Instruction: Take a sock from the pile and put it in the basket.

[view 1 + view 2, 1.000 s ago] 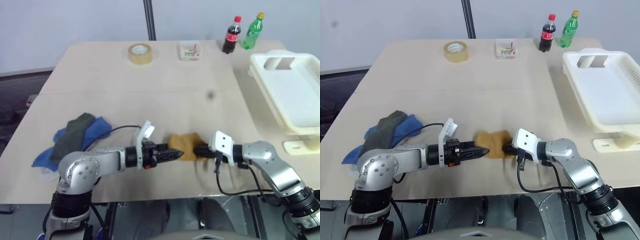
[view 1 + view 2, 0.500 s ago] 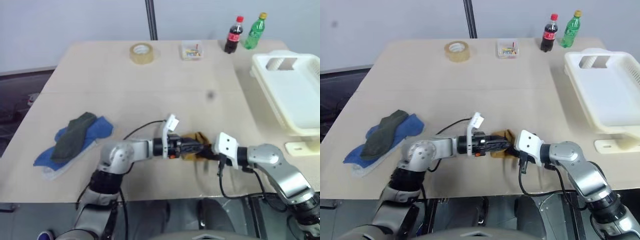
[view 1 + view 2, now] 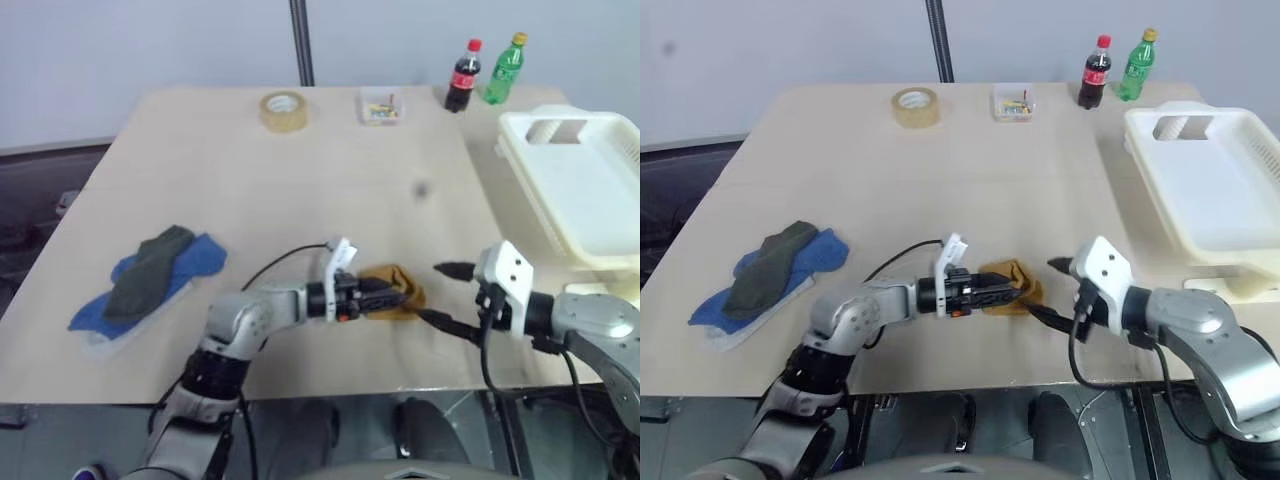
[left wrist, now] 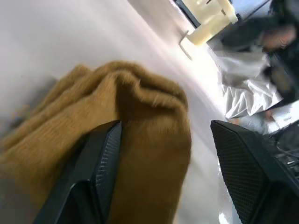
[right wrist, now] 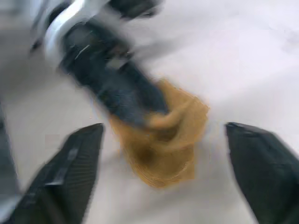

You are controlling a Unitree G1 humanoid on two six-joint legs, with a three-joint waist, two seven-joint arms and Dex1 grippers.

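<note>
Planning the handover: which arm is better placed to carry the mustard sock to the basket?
Right. The basket sits on that side, and the right pincer is open beside the sock. The left pincer is on it.

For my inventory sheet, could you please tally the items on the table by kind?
Soft knitted socks: 4 (mustard yellow, blue, dark grey-green, whitish)
Plastic drink bottles: 2 (dark cola, red cap; green, yellow cap)
Roll of tan tape: 1
Small clear box of bits: 1
Cream-white slotted plastic basket: 1
Total: 9
</note>
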